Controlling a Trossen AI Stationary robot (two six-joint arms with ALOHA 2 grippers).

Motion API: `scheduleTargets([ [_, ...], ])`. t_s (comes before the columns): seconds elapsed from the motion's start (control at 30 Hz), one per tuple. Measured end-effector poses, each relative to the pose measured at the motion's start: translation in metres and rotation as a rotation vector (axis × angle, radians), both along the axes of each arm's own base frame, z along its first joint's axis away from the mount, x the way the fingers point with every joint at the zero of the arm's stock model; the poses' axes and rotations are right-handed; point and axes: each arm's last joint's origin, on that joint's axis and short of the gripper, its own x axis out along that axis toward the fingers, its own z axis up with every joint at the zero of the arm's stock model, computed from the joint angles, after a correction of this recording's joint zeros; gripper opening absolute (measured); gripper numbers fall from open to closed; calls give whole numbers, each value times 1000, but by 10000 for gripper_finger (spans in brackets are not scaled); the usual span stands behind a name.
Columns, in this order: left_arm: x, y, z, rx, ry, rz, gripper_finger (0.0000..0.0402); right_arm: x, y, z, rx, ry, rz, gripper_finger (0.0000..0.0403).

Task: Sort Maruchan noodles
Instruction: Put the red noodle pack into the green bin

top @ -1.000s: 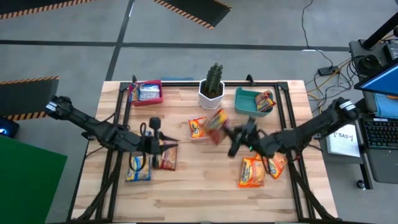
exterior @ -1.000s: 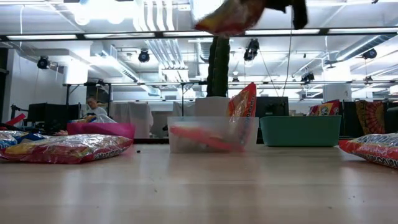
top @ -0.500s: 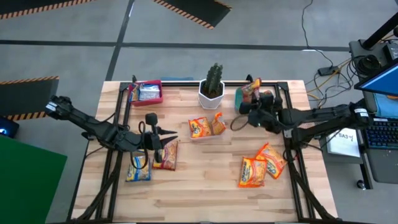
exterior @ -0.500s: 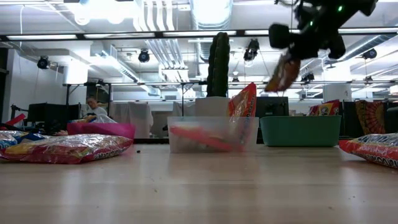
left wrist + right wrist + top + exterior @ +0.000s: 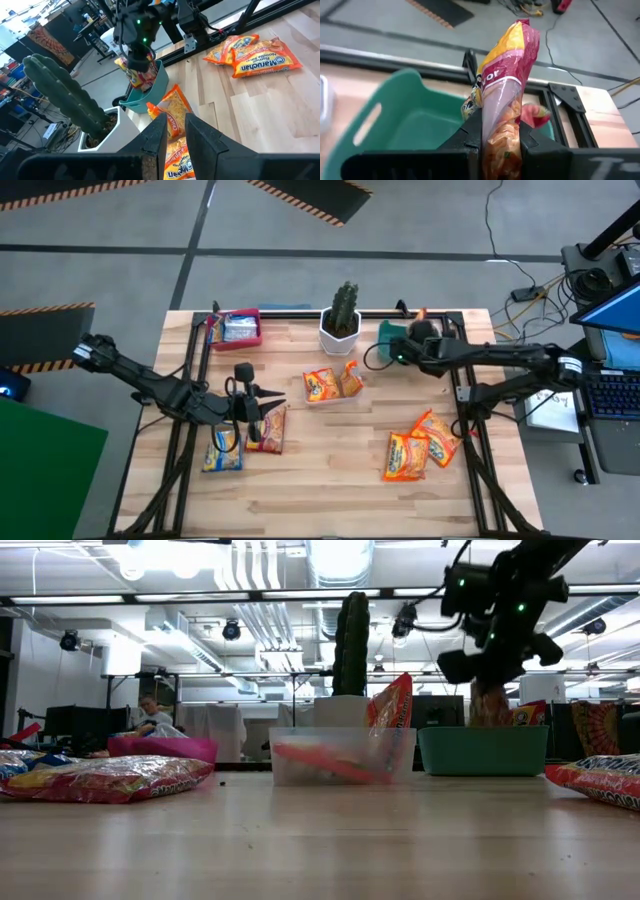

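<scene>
Wooden slats make up the table I am working over, set on a grey workshop floor with hazard-striped mats beyond it. At the far edge stand a red bin on the left, a potted cactus in the middle and a teal bin on the right. My right gripper hangs over the teal bin, its fingers pinched tight on a red-and-yellow noodle packet that stands on end between them; another packet lies inside the bin beneath. My left gripper waits high over the left half of the table, its fingers nearly together and holding nothing, just beside two packets lying flat there. More noodles sit in a clear tub at the table's centre, and a pair of orange packets lies overlapping on the near right. Far off across the room a person sits at a desk.
</scene>
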Motion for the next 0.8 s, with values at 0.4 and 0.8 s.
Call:
scheduleTargets([
  [0.4,0,0,0,0,1,0,52,19,-7,-48,70,183,-27,42],
  [0.8,0,0,0,-6,-2,2,52,20,-7,-55,80,184,-50,140],
])
